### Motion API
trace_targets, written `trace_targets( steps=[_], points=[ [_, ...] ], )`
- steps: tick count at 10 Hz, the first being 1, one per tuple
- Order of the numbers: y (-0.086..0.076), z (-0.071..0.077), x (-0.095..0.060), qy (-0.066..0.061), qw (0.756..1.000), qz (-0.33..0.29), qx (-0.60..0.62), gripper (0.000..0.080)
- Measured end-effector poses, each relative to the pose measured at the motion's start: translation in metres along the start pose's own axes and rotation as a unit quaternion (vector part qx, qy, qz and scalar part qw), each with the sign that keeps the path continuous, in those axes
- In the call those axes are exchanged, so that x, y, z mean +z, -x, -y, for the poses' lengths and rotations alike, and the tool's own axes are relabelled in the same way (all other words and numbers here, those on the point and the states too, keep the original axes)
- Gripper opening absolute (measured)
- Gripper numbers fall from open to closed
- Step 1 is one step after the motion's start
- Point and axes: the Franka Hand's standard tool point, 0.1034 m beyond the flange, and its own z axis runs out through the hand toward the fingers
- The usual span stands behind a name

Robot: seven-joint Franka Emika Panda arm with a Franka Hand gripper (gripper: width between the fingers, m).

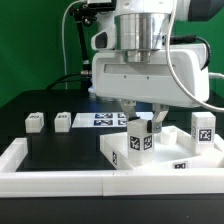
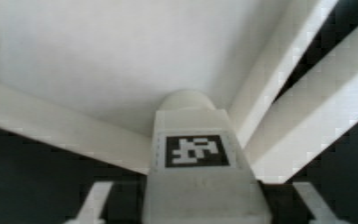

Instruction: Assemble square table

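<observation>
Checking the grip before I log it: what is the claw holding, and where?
The claw holds a white tagged table leg upright, pinched by opposite sides of its upper end, over the square tabletop.

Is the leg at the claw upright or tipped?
Upright: the leg stands vertical, its top gripped in the claw, above the square slab.
</observation>
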Motion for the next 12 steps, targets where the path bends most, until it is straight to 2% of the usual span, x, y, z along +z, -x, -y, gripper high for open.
trace_targets(
  steps=[3, 6, 7, 8, 9, 10, 12],
  points=[
    [0.0022, 0.0017, -0.0002, 0.001, 0.993, 0.002, 0.121, 0.0294],
    [0.0027, 0.0022, -0.0001, -0.002, 0.988, 0.004, 0.155, 0.0294],
    [0.0029, 0.0020, 0.0000, -0.002, 0.991, 0.005, 0.135, 0.0477],
    [0.0028, 0.0021, 0.0000, -0.002, 0.994, 0.004, 0.113, 0.0591],
    [0.0034, 0.0024, 0.0001, -0.002, 0.997, 0.004, 0.076, 0.0591],
    [0.0044, 0.0029, 0.0003, -0.003, 1.000, 0.004, 0.013, 0.0637],
    [0.0055, 0.0038, 0.0001, -0.004, 0.996, 0.004, -0.091, 0.0647]
  ],
)
